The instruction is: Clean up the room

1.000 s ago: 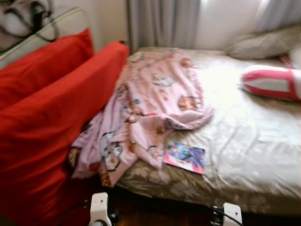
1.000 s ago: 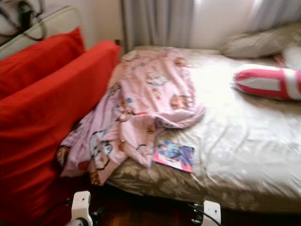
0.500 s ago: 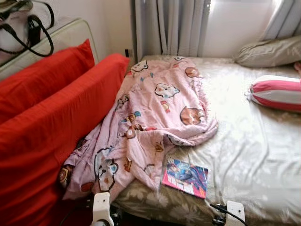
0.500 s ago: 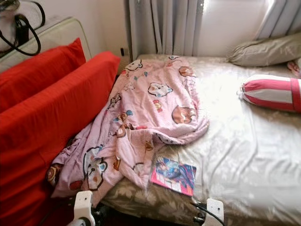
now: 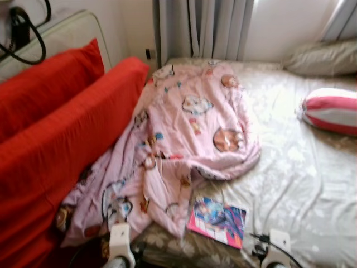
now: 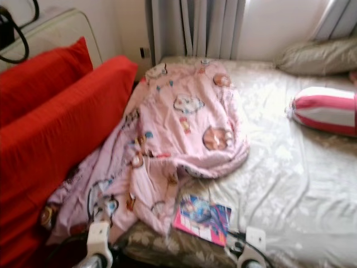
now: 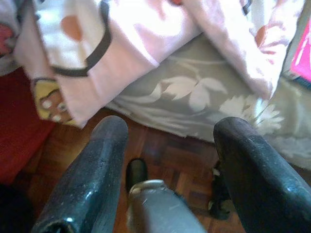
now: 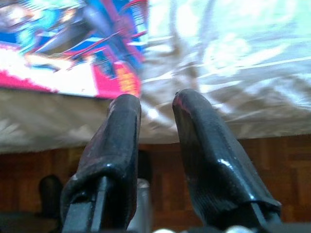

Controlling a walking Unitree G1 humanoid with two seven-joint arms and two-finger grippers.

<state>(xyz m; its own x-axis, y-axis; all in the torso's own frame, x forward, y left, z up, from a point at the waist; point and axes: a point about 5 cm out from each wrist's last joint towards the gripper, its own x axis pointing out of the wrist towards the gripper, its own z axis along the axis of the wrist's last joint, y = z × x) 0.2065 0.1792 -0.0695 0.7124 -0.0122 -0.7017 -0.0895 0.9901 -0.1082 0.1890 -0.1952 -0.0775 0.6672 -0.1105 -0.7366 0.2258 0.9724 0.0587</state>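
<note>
Two grippers sit low at the foot of a bed point(image 5: 312, 184) covered in a pale floral sheet; the left gripper point(image 7: 167, 145) hangs over the wooden parquet floor point(image 7: 165, 155) with its two black fingers spread well apart and nothing between them, facing the bed's edge where the pink cartoon-print blanket point(image 5: 184, 139) droops over the side; the right gripper point(image 8: 155, 141) also hangs above the floor, just below the mattress edge, its fingers parted by a narrow gap and holding nothing; a colourful magazine point(image 5: 217, 220) with a pink border lies flat on the sheet near the bed's front edge, just beside the blanket's lower corner and just above the right gripper's fingertips in the wrist view; the blanket lies crumpled along the bed's left side, touching the two red cushions point(image 5: 61, 139) that lean there; a pink-and-white striped bolster point(image 5: 332, 109) rests at the right, with a beige pillow point(image 5: 323, 56) behind it; grey curtains point(image 5: 201, 28) hang at the head of the bed; a black strap point(image 5: 22, 39) lies on a pale surface behind the cushions.
</note>
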